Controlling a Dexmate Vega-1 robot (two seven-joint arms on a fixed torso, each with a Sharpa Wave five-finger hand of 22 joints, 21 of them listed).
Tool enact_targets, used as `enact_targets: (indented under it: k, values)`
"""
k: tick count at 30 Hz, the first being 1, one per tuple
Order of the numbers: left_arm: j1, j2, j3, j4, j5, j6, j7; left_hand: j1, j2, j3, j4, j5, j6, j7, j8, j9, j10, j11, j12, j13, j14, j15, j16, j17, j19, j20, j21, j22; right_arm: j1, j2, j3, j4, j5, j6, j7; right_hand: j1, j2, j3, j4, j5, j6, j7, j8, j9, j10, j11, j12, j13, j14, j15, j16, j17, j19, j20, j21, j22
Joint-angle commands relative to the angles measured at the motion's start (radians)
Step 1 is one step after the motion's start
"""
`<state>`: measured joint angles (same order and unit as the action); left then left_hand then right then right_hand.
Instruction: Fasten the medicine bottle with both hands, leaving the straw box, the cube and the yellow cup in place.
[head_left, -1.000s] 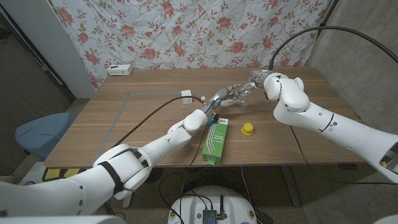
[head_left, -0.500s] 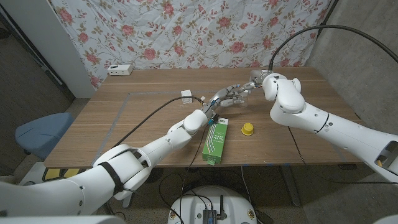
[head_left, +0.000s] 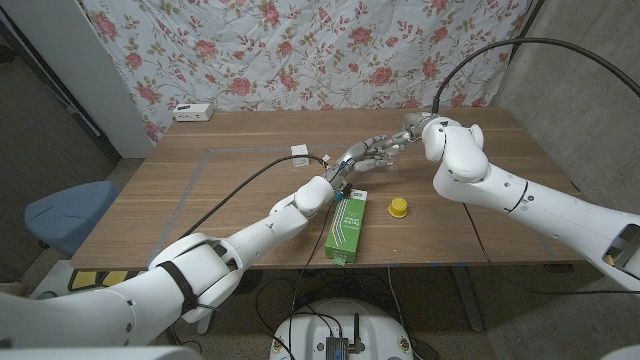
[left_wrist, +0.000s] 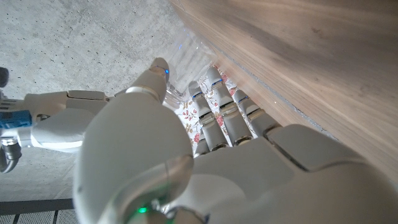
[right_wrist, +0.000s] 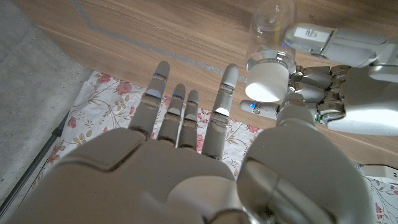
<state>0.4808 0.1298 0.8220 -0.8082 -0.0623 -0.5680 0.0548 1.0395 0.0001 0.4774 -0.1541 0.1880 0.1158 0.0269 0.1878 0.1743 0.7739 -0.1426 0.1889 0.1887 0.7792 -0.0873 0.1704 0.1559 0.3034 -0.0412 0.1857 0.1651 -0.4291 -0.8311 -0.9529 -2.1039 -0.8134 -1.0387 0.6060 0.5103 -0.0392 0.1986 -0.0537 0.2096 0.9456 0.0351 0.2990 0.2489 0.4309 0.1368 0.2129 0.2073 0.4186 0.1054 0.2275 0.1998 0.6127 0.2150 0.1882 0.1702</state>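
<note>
Near the tabletop's middle, the left hand (head_left: 352, 160) grasps the clear bottle (right_wrist: 268, 37); the right hand (head_left: 392, 143) fingers (right_wrist: 225, 93) are spread beside its white cap (right_wrist: 266, 79).

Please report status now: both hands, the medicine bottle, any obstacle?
Left hand holds medicine bottle. Right hand open at its white cap. Straw box, yellow cup nearby, not obstructing.
</note>
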Motion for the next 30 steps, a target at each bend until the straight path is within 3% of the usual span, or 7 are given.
enact_targets:
  k: [1,7,13,19,30]
  values:
    - [0.005,0.005,-0.002,-0.012,0.001,0.008,0.001,-0.005,0.003,0.008,0.002,0.006,-0.001,-0.004,0.001,0.004,0.006,-0.002,0.007,0.002,0.008,-0.104,0.002,0.004,0.008,-0.13,0.001,0.002,-0.016,-0.026,0.033,-0.033,0.039,0.018,0.016,-0.001,0.002,0.001,-0.01,-0.002,-0.067,0.019,-0.026,0.012,-0.03,-0.002,-0.014,0.003,-0.012,0.007,-0.011,0.001,-0.01,0.001,-0.001,0.004]
    - [0.007,0.007,-0.003,-0.017,0.001,0.013,0.002,-0.006,0.003,0.008,0.002,0.005,-0.001,-0.005,0.001,0.004,0.005,-0.003,0.007,0.002,0.008,-0.104,0.002,0.004,0.007,-0.13,0.001,0.002,-0.019,-0.034,0.06,-0.04,0.089,0.044,0.018,0.034,0.012,0.02,-0.046,0.011,-0.204,0.032,-0.081,0.024,-0.089,-0.003,-0.023,0.007,-0.048,0.016,-0.026,-0.003,-0.035,0.001,-0.003,0.004]
    - [0.004,0.008,-0.004,-0.015,0.001,0.014,0.002,-0.007,0.002,0.008,0.002,0.005,-0.001,-0.005,0.001,0.004,0.006,-0.004,0.007,0.002,0.008,-0.104,0.002,0.004,0.007,-0.13,0.001,0.002,-0.003,-0.04,0.065,-0.04,0.128,0.053,0.035,0.06,0.022,0.035,-0.069,0.024,-0.29,0.039,-0.106,0.028,-0.124,0.002,-0.024,0.008,-0.082,0.026,-0.033,-0.003,-0.056,0.002,-0.004,0.004]
    - [0.001,0.01,-0.004,-0.018,0.001,0.019,-0.001,-0.007,0.001,0.007,0.002,0.005,-0.002,-0.005,0.001,0.004,0.004,-0.003,0.006,0.002,0.007,-0.104,0.002,0.004,0.005,-0.129,0.0,0.002,0.009,-0.048,0.071,-0.042,0.169,0.07,0.039,0.089,0.028,0.049,-0.088,0.035,-0.356,0.046,-0.117,0.028,-0.16,0.007,-0.026,0.009,-0.108,0.034,-0.036,-0.003,-0.071,0.002,-0.004,0.004]
    - [-0.009,0.005,-0.004,0.001,-0.003,0.014,-0.008,-0.007,0.0,0.008,0.001,0.005,-0.001,-0.006,0.001,0.004,0.005,-0.002,0.007,0.002,0.006,-0.105,0.002,0.004,0.005,-0.131,0.0,0.002,0.026,-0.045,0.066,-0.04,0.204,0.08,0.016,0.154,0.035,0.078,-0.117,0.057,-0.411,0.044,-0.112,0.027,-0.205,0.014,-0.026,0.011,-0.136,0.045,-0.036,-0.004,-0.085,0.001,-0.003,0.004]
